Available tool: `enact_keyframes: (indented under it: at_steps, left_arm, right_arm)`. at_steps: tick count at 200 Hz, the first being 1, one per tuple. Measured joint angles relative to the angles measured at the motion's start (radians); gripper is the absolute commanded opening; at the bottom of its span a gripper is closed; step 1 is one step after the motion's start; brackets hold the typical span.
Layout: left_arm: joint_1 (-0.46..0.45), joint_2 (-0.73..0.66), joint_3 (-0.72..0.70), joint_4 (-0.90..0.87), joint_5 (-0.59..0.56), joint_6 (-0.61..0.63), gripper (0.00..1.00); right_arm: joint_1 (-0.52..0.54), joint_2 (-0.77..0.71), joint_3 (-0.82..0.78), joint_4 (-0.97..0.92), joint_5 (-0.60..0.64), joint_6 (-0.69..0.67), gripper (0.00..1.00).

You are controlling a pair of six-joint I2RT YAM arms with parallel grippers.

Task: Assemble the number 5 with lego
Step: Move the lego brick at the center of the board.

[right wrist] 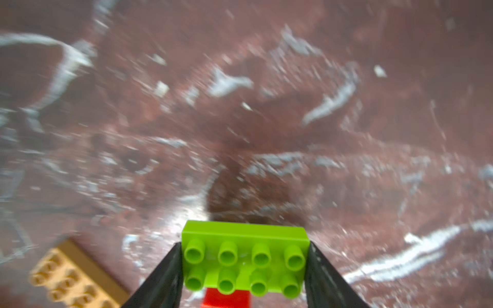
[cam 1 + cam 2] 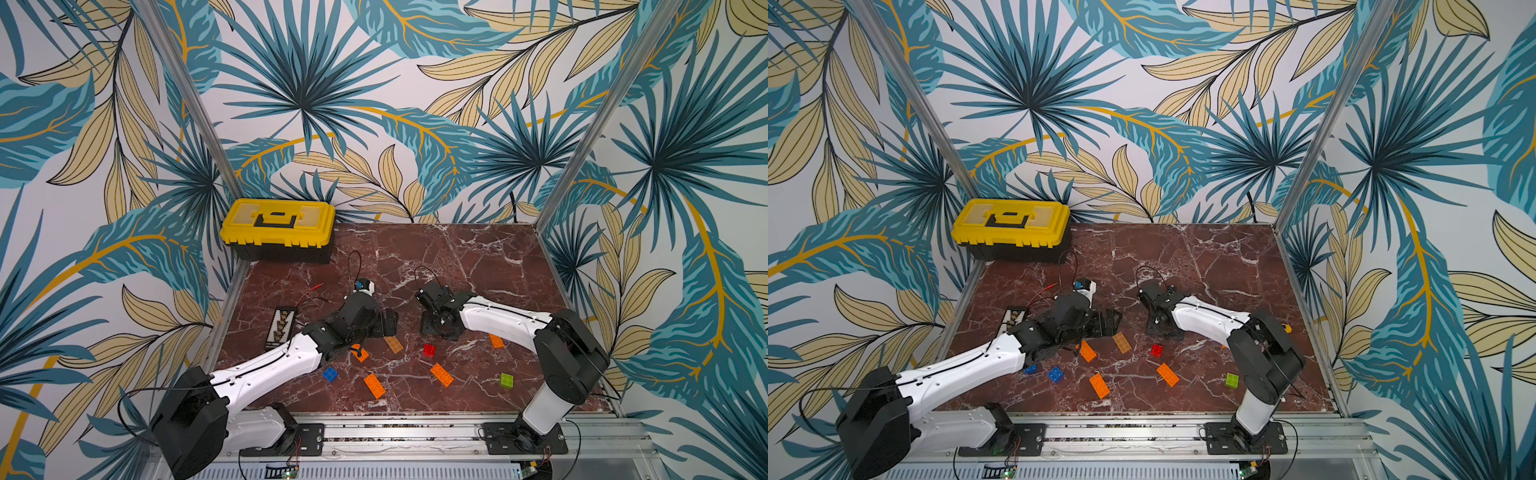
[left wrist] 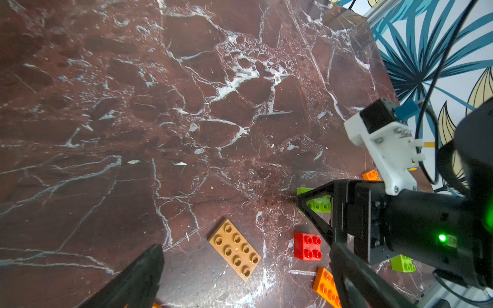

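lime green brick (image 1: 245, 232) clamped in right gripper (image 1: 244, 248) (pick step, perhaps barely off the bench (image 2: 457, 257)); left gripper (image 2: 386, 324) spread, empty. next: align over red brick (image 1: 226, 300).

White arm shells (image 2: 270, 365), black joints (image 2: 189, 419), green status light (image 3: 442, 238).

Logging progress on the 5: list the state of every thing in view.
Left gripper: open, empty.
Right gripper: shut on long green brick.
Long green brick: held by its ends.
Toolbox: lid shut.
Tan plate: flat, loose, studs up.
Red brick: loose, studs up.
Small green brick: loose.
Orange bricks: loose, none joined.
Blue brick: loose.
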Motion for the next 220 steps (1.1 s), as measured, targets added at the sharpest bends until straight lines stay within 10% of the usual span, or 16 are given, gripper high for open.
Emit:
enact_keyframes:
  at_steps: [220]
  left_arm:
    - [0.001,-0.070,-0.107,0.144,-0.111,-0.015,1.00]
  right_arm:
    - [-0.044,0.119,0.181,-0.132,-0.013,-0.187,0.80]
